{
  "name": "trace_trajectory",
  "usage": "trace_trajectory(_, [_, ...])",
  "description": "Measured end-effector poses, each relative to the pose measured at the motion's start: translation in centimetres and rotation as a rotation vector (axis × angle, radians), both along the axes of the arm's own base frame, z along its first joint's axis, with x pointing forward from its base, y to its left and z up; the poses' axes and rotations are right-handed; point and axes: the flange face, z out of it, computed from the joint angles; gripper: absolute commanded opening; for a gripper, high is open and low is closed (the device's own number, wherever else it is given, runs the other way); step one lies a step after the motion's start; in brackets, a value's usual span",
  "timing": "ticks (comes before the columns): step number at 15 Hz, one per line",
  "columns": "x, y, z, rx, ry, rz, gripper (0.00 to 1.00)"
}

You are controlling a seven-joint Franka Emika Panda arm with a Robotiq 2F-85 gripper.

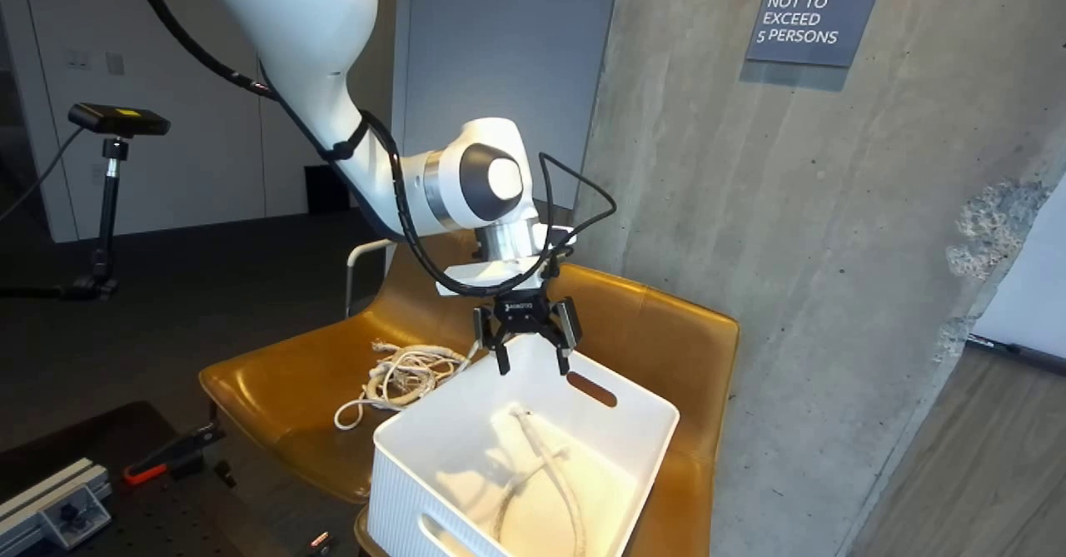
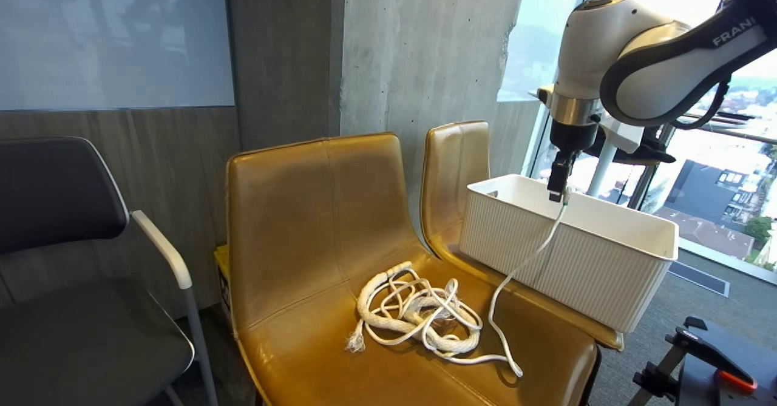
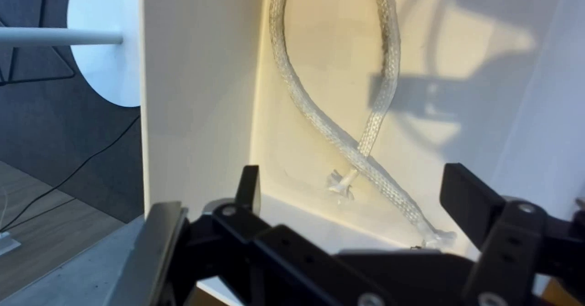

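Note:
My gripper (image 1: 534, 367) is open with nothing between its fingers. It points down over the far-side rim of a white ribbed bin (image 1: 416, 503) in an exterior view; it also shows edge-on (image 2: 556, 195). In the wrist view, the fingers (image 3: 354, 182) stand wide apart above the bin (image 3: 196, 91). A thick pale braided rope (image 3: 320, 123) lies crossed over itself on the bin's floor, below the fingers. A tangle of white rope (image 2: 368, 303) lies on a tan chair seat. A thin strand (image 2: 513, 272) rises from it to beside one finger; whether it touches the gripper is unclear.
The bin stands on a second tan chair (image 2: 456, 169), against a concrete wall (image 1: 791, 290). A dark chair with a white armrest (image 2: 61, 333) stands farther off. A camera on a stand (image 1: 121, 120) and a table with a clamp (image 1: 75, 515) are nearby.

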Motion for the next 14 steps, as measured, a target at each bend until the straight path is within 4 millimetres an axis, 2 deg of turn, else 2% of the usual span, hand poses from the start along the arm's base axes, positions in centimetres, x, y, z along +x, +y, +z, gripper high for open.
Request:
trace_trajectory(3, [-1.4,2.4,-2.8,0.044,0.037,0.155,1.0])
trace_trajectory(5, [-2.0,2.2,-3.4,0.051,0.063,0.264,1.0])
trace_trajectory(8, [-1.8,-1.6,-2.1,0.038,0.106,0.397,1.0])
trace_trajectory(11, [-0.2,-6.1,1.7,0.054,0.091,0.51,1.0])
trace_trajectory(14, [2.0,-9.1,5.1,0.136,0.091,0.624,1.0])
